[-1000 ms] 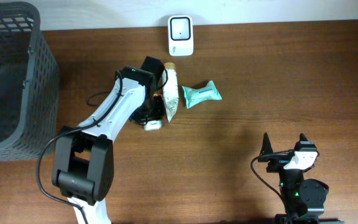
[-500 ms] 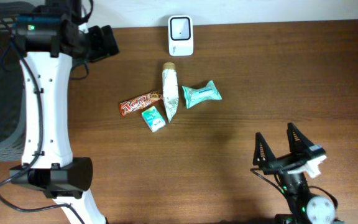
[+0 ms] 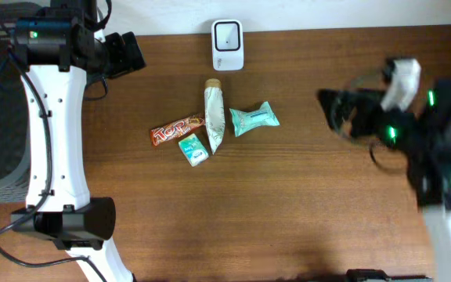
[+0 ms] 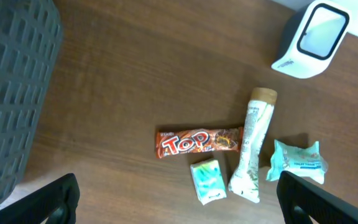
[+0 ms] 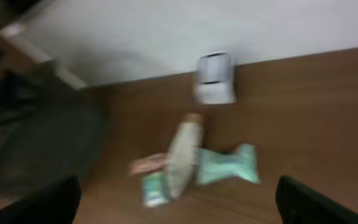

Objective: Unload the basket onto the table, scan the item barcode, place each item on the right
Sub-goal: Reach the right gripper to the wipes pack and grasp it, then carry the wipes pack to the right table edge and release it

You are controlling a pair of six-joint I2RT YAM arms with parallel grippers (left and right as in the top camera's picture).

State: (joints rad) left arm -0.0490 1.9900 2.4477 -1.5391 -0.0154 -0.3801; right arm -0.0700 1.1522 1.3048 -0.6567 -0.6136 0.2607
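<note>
Several small packets lie together mid-table: a red-brown "Top" bar [image 3: 176, 131] [image 4: 197, 142], a small green-white packet [image 3: 193, 149] [image 4: 208, 181], a white pouch [image 3: 214, 117] [image 4: 253, 149] and a teal pack [image 3: 253, 118] [image 4: 297, 162]. The white scanner [image 3: 227, 45] [image 4: 312, 38] [image 5: 215, 78] stands at the back edge. My left gripper [image 3: 124, 55] [image 4: 178, 208] hangs open and empty high above the back left, looking down on the packets. My right gripper [image 3: 343, 110] [image 5: 179, 202] is open and empty to their right, its view blurred. No barcode can be made out.
A dark grey mesh basket [image 3: 6, 102] [image 4: 11, 93] fills the left end of the table. The white wall runs behind the scanner. Bare brown tabletop [image 3: 288, 211] lies in front of the packets.
My left arm has lifted off the packets to the back left and its jaws opened, leaving the packets on the table. My right arm swung up from the front edge to the right side.
</note>
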